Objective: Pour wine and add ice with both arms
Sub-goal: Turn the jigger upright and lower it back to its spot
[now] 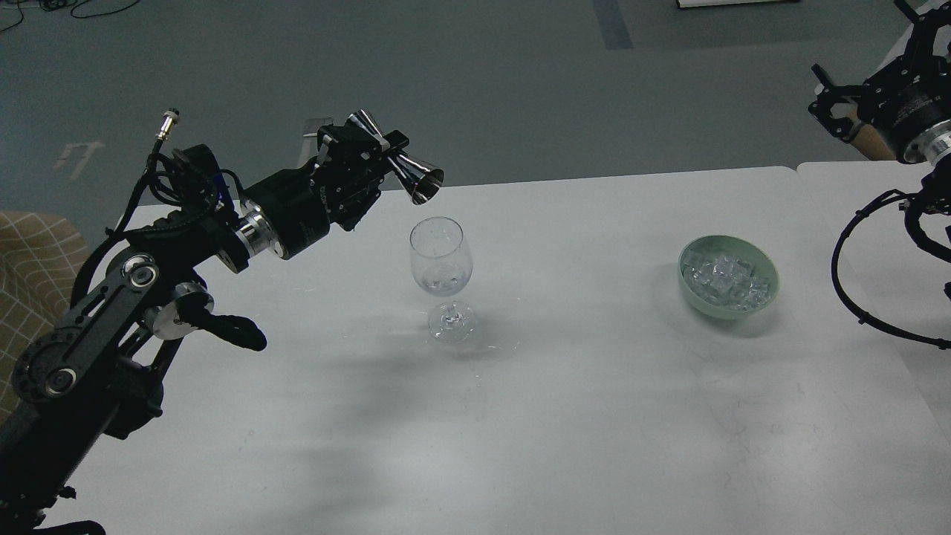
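Our left gripper (375, 152) pinches a steel jigger (401, 165), tilted just above the wine glass (440, 276) on the white table (565, 416). Well right of the glass, the ice (726, 281) fills a green bowl (769, 293). Farther right, our right gripper (836, 111) hangs raised; its fingers are spread wide. Behind lies grey floor (520, 82).

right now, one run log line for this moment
left gripper: shut on jigger, tipped over wine glass | right gripper: raised, empty | ice: in green bowl
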Robot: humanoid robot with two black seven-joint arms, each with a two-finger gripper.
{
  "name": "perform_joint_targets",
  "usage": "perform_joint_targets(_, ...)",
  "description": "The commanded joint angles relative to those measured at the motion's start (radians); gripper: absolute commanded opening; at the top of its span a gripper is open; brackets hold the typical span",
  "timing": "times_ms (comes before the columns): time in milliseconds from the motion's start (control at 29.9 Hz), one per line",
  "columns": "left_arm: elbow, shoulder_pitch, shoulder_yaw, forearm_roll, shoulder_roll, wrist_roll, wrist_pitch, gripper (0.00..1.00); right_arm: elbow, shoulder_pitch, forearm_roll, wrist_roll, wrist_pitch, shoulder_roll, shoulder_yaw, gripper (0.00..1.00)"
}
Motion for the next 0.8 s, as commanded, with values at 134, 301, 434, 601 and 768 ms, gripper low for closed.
perform_joint_targets(134,-0.037,-0.002,0.0,0.04,0.033,0.001,-0.021,0.01,0.0,-0.001,0.0,0.0,0.0,-0.005,0.001,1.0)
perform_joint_targets(301,-0.039,-0.002,0.0,0.095,0.034,0.001,-0.021,0.0,0.0,0.0,0.0,0.0,0.0,-0.007,0.001,1.0)
perform_joint_targets(434,-0.039,-0.002,0.0,0.095,0.034,0.001,-0.021,0.0,0.0,0.002,0.0,0.0,0.0,-0.007,0.001,1.0)
perform_joint_targets(601,-0.039,0.001,-0.015,0.084,0.019,0.001,-0.021,0.0,0.0,0.002,0.0,0.0,0.0,-0.007,0.001,1.0)
perform_joint_targets(768,-0.033,0.029,-0.021,-0.043,0.01,0.001,0.006,0.0,-0.002,0.002,0.0,0.0,0.0,-0.013,0.0,1.0)
